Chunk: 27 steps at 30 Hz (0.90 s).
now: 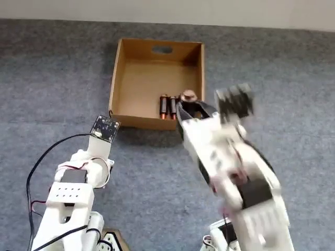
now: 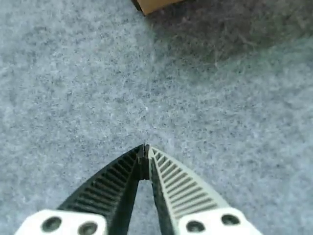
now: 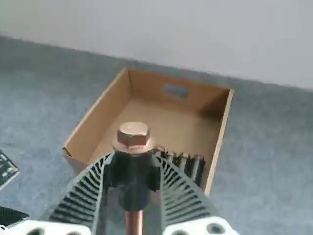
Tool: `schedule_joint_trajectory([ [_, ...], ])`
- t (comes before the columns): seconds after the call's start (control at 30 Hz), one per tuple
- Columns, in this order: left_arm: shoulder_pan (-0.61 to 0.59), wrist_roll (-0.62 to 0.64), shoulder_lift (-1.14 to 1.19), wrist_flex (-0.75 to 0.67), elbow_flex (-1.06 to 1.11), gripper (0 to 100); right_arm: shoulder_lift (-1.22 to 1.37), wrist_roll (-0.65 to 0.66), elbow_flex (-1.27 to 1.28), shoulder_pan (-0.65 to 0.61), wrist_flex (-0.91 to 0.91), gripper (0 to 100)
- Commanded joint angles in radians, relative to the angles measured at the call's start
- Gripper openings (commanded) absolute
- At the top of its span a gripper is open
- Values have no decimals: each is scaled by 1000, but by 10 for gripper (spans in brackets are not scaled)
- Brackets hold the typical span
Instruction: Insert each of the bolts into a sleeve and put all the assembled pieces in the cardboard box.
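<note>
The open cardboard box [image 1: 128, 52] lies at the back of the table, and four assembled bolt-and-sleeve pieces [image 1: 168, 107] rest side by side against its front wall. My right gripper [image 1: 191, 107] hovers over the box's front right corner, shut on a black sleeve [image 3: 133, 176] with a copper bolt through it; the hex head [image 3: 133, 134] sticks out above the fingers. In the right wrist view the box [image 3: 100, 125] sits behind this piece, with the assembled pieces [image 3: 183, 164] inside it. My left gripper [image 2: 146, 149] is shut on nothing, low over the carpet near a corner of the box [image 2: 151, 5].
Grey carpet [image 1: 63, 78] covers the whole table. The left arm [image 1: 78, 178] stands at the front left with a black cable [image 1: 39, 162] looping beside it. A pale wall [image 3: 195, 29] runs behind the box.
</note>
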Motion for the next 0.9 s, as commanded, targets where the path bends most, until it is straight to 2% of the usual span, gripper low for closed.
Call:
schedule_joint_trajectory([
  [0.0,-58,-5,-10,-14,-7,9,305,-152,-191,-1,-38,9],
  [0.2,-206,221,-10,-68,-5,8,722,-143,-446,-5,-81,9],
  [0.3,-229,295,-4,-101,-1,8,874,-147,-576,-5,-81,9],
  [0.87,-226,307,-2,-103,-1,8,1426,-150,-978,-94,-137,9],
])
